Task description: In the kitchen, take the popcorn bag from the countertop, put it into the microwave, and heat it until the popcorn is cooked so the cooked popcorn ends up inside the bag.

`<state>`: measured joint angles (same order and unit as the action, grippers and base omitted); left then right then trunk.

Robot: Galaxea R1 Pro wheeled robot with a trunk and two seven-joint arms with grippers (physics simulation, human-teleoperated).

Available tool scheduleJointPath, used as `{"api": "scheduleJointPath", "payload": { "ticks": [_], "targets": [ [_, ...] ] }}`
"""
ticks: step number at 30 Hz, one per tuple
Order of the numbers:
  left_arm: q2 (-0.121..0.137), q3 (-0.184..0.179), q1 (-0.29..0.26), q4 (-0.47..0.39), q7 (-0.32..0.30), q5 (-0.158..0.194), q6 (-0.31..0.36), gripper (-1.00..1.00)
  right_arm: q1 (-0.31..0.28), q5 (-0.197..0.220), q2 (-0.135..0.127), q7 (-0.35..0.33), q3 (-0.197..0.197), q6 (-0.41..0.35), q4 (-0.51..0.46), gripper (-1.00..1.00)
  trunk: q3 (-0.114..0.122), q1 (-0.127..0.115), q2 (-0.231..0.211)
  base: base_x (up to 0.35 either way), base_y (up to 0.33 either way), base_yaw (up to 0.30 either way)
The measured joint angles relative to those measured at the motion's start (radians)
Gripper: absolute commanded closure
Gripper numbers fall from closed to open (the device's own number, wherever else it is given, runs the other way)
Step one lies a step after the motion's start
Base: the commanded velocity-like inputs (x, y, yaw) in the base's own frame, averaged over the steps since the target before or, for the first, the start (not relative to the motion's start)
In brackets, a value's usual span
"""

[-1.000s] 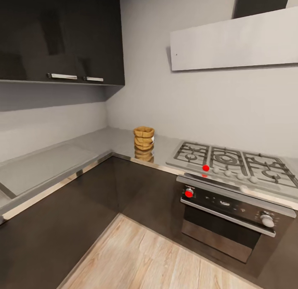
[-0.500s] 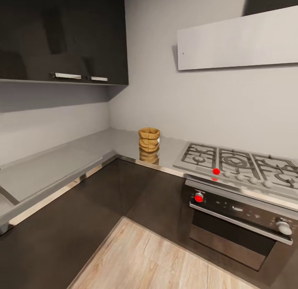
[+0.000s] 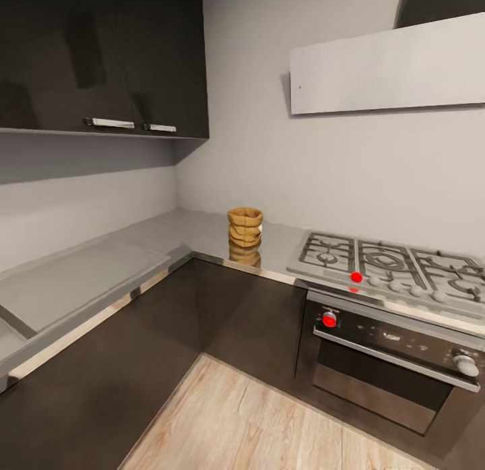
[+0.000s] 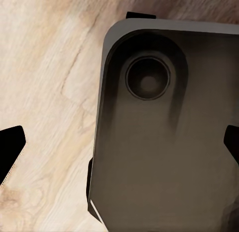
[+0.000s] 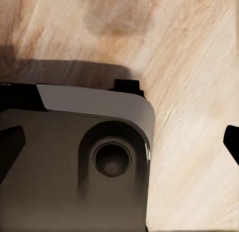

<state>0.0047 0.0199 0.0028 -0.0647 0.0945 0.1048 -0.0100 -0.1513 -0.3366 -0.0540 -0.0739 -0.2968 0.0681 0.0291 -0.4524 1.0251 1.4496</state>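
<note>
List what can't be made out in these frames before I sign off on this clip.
- Popcorn bag, head view: too small and far to see any contents; it stands on the countertop.
- Hob and oven, head view: cut off by the right edge.
- Left tool, left wrist view: fingertips at the edges, apparently open.
- Right tool, right wrist view: likewise.

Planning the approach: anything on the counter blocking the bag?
Nothing visible does. The bag stands alone on the countertop near the corner, with bare surface around it and the hob off to one side. Both wrist views face the wood floor. Gripper-to-bag path can't be judged.
</note>
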Motion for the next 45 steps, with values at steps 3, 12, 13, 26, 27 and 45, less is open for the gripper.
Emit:
{"api": "scheduleJointPath", "payload": {
  "ticks": [3,12,13,26,27,45],
  "targets": [
    [0.000,0.000,0.000,0.000,0.000,0.000,0.000,-1.00,0.000,0.000,0.000,0.001,0.000,0.000,0.000,-1.00,0.000,0.000,0.000,0.000,0.004,-0.240],
    [0.000,-0.001,0.000,0.000,0.000,0.000,0.000,-1.00,0.000,-0.001,0.001,0.002,0.000,0.000,0.000,-1.00,0.000,0.000,0.000,0.000,0.000,-0.237],
    [0.000,-0.001,0.000,0.000,0.000,0.000,0.000,-1.00,0.000,-0.001,0.002,0.002,0.000,0.000,0.000,-1.00,0.000,0.000,0.000,0.000,0.000,-0.225],
    [0.001,-0.001,0.000,0.002,-0.001,0.001,0.001,-1.00,0.000,-0.054,0.000,0.002,0.000,0.001,0.000,-1.00,0.000,0.000,0.000,0.045,0.032,-0.030],
    [0.001,-0.002,0.000,0.003,-0.001,0.000,0.001,-1.00,0.000,-0.057,0.000,0.002,0.000,0.002,0.000,-1.00,0.000,0.000,0.000,0.244,0.192,0.000],
    [0.002,-0.001,0.000,0.001,-0.001,-0.001,0.000,-1.00,0.000,-0.059,0.002,0.002,0.000,0.003,0.000,-1.00,0.000,0.000,0.000,0.230,0.207,-0.013]
  ]
}}
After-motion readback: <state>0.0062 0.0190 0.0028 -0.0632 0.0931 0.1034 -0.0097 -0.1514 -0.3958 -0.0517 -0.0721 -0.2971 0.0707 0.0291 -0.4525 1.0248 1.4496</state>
